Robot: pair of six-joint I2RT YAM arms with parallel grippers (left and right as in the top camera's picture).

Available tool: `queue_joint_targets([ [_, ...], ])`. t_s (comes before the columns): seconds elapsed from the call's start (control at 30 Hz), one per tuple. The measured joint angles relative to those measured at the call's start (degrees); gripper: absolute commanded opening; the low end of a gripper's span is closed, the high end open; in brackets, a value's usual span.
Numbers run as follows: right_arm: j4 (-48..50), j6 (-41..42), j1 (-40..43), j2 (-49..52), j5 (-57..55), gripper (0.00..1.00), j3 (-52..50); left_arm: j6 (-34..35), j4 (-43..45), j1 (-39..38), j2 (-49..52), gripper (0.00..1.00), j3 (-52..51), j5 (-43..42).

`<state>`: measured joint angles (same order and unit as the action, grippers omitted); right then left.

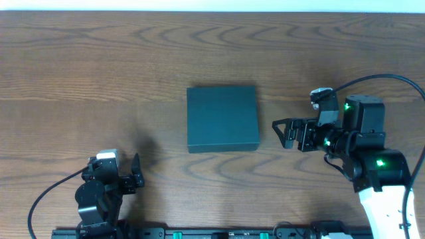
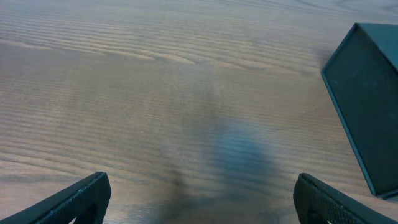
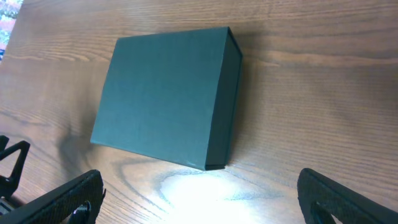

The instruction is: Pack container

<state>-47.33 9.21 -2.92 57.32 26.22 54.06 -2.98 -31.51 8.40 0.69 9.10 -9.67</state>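
Observation:
The container point(image 1: 222, 119) is a dark teal, shallow, roughly square box lying shut at the table's middle. The right wrist view shows the container point(image 3: 168, 96) just ahead of the fingers, its lid down. Only a corner of the container point(image 2: 368, 99) shows at the right edge of the left wrist view. My right gripper point(image 1: 281, 133) stands open a short way right of the box, jaws pointing at it, nothing between them. My left gripper point(image 1: 137, 171) is open near the front left edge, well apart from the box, over bare wood point(image 2: 186, 124).
The wooden table point(image 1: 99, 66) stretches around the box. A black rail point(image 1: 199, 232) runs along the front edge between the arm bases. Cables point(image 1: 392, 79) loop by the right arm. The left arm's fingers point(image 3: 12, 158) show at the left edge of the right wrist view.

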Motion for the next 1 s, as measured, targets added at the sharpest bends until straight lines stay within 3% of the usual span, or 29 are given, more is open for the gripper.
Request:
queue_joint_targets([
  [0.33,0.8,-2.1,0.0,-3.2,-3.0,0.99,-0.1,0.0,0.0,0.0,0.0,0.95,0.0,0.0],
  [0.5,9.3,-12.2,0.0,-15.9,-7.4,0.99,-4.3,0.0,0.0,0.0,0.0,0.95,0.0,0.0],
  [0.7,17.6,-25.0,0.8,-33.7,-8.9,0.99,-18.7,0.0,0.1,0.0,0.0,0.95,0.0,0.1],
  [1.0,18.0,-29.0,4.1,-49.2,-10.4,0.99,-33.3,0.0,0.0,0.0,-0.1,0.95,0.0,0.2],
])
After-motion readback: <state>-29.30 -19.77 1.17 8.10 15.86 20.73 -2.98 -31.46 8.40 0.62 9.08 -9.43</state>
